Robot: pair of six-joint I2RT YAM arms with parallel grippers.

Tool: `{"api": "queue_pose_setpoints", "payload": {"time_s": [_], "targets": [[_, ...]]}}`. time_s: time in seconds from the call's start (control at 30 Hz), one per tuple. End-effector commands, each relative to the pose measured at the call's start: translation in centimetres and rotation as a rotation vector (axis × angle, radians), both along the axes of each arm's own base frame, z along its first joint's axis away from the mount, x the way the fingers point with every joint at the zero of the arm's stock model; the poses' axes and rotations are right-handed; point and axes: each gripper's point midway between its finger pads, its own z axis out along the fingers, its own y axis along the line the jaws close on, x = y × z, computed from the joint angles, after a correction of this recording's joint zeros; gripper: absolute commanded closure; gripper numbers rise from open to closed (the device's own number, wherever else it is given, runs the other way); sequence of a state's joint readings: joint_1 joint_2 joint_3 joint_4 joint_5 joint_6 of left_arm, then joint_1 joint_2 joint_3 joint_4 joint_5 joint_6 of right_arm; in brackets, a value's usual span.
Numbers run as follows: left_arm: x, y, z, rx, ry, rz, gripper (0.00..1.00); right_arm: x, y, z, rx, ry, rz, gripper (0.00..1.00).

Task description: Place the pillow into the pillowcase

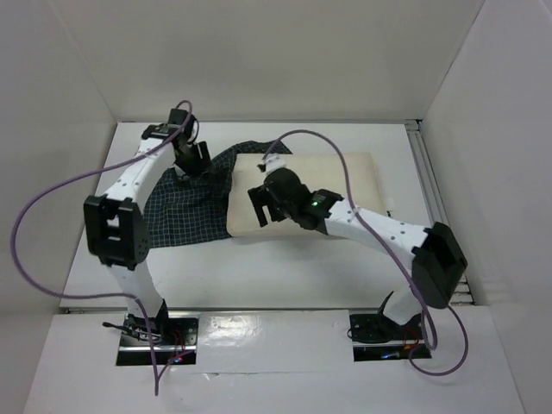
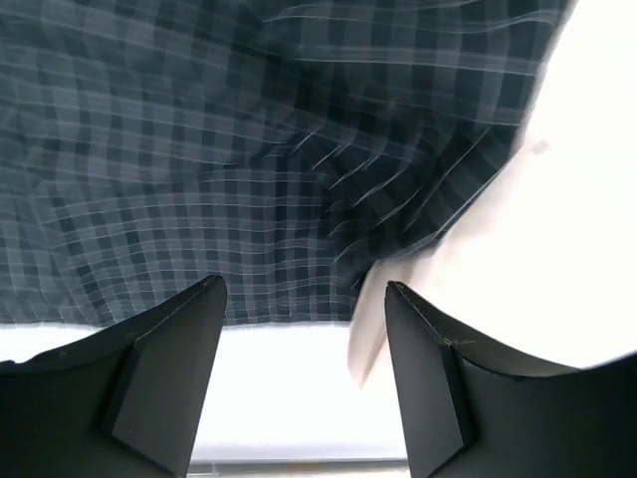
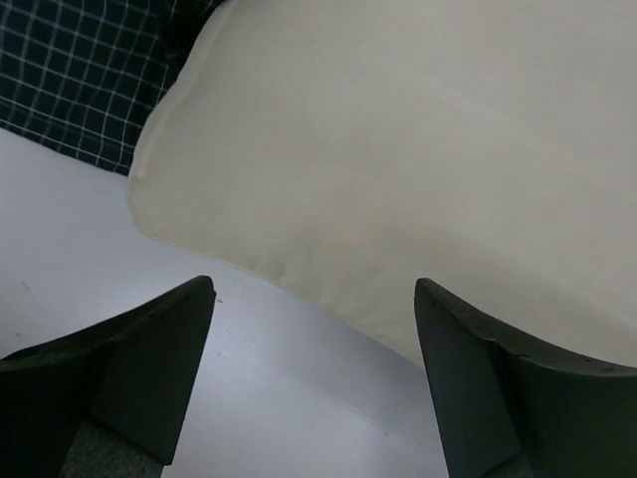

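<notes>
The pillow (image 1: 366, 185) is lying flat on the white table (image 1: 259, 267), right of centre, with its long side running left to right. You are seeing nearly all of it bare, outside the pillowcase (image 1: 190, 211). The checked pillowcase is sitting crumpled just to its left, touching the pillow's left end. At the far-left corner some dark cloth seems to be lapping over the pillow, though the overhead view is too small to be sure.

Your right gripper (image 1: 259, 207) is hovering over the pillow's left end. In its wrist view the right gripper (image 3: 314, 284) is standing spread wide with nothing between the fingers (image 3: 149, 368). The cream pillow (image 3: 398, 149) is filling the frame below, and a strip of check (the case's edge) is showing at top left (image 3: 80, 70).

Your left gripper (image 1: 197, 164) is reaching over the far edge of the pillowcase. Its wrist view is showing the left gripper (image 2: 304, 289) parted too, gripping nothing, above rumpled checked cloth (image 2: 249, 149).
</notes>
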State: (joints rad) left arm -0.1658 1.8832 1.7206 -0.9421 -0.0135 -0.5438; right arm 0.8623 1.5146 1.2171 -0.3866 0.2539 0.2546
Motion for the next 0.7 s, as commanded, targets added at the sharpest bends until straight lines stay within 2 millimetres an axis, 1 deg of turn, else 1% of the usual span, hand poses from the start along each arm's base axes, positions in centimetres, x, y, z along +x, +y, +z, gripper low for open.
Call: {"api": "queue_pose_setpoints", "payload": {"time_s": [0.0,0.03,0.07,0.1,0.13,0.17,0.2,0.23,0.27,0.3,0.33,0.37,0.4,0.43,0.47,0.5,0.53,0.57,0.6,0.63,0.67], "targets": [[-2.7,0.2,3.4,-0.074,-0.089,0.054,0.23,1.2,2.2,-3.0,-0.071,-0.037,0.007,0.12],[-4.6,-0.3,1.7,-0.109,-0.041,0.049,0.24,1.2,2.8,-3.7,-0.079,-0.031,0.017,0.12],[-5.4,-0.2,1.6,-0.117,-0.048,0.064,0.24,1.3,3.0,-5.7,-0.11,-0.006,0.018,0.13],[-6.0,-0.2,2.8,-0.134,-0.11,0.071,0.25,1.7,3.3,-6.3,-0.101,0.001,0.022,0.21],[-8.0,-0.7,0.9,-0.168,-0.062,0.053,0.25,1.8,3.6,-7.0,-0.102,0.009,0.029,0.3],[-8.9,-0.9,0.5,-0.194,-0.06,0.066,0.26,1.9,3.5,-7.6,-0.101,0.029,0.034,0.43],[-9.3,-1.6,1.7,-0.224,-0.133,0.037,0.26,1.8,3.9,-8.0,-0.095,0.039,0.047,0.81],[-11.0,-2.0,0.2,-0.236,-0.106,0.019,0.26,1.8,3.9,-8.0,-0.095,0.039,0.047,0.94],[-11.5,-2.0,-0.1,-0.231,-0.116,0.035,0.26,1.6,4.1,-7.4,-0.077,0.039,0.06,1.0],[-11.7,-1.6,0.6,-0.226,-0.17,0.039,0.26,1.6,4.1,-7.0,-0.07,0.033,0.06,1.0],[-12.7,-1.5,-0.6,-0.227,-0.15,0.051,0.25,1.5,4.0,-6.7,-0.071,0.034,0.06,1.0],[-13.1,-1.6,-0.6,-0.245,-0.153,0.059,0.25,1.4,3.8,-6.2,-0.069,0.023,0.066,1.0],[-13.4,-1.8,-0.7,-0.259,-0.156,0.063,0.25,1.2,3.6,-6.4,-0.077,0.03,0.066,1.0],[-13.9,-2.4,-0.8,-0.289,-0.172,0.046,0.24,1.2,3.6,-5.8,-0.067,0.021,0.066,1.0],[-14.1,-2.8,-0.8,-0.302,-0.177,0.05,0.24,1.5,3.0,-5.5,-0.071,0.018,0.05,1.0],[-14.3,-2.8,-0.8,-0.309,-0.177,0.061,0.24,1.5,2.6,-5.7,-0.089,0.019,0.038,1.0],[-14.4,-3.2,-0.7,-0.315,-0.191,0.044,0.23,1.9,2.0,-5.8,-0.102,0.018,0.018,1.0],[-14.6,-3.5,-0.4,-0.318,-0.199,0.03,0.21,2.0,1.8,-5.3,-0.101,0.007,0.009,1.0],[-14.7,-3.3,-0.4,-0.308,-0.2,0.037,0.21,2.3,1.2,-5.5,-0.113,0.01,-0.009,1.0],[-15.1,-3.0,-0.3,-0.299,-0.197,0.042,0.21,2.3,1.2,-5.0,-0.099,0.006,-0.015,1.0],[-15.4,-3.0,-0.5,-0.294,-0.181,0.045,0.21,2.6,0.4,-5.3,-0.111,0.007,-0.036,1.0]]}}
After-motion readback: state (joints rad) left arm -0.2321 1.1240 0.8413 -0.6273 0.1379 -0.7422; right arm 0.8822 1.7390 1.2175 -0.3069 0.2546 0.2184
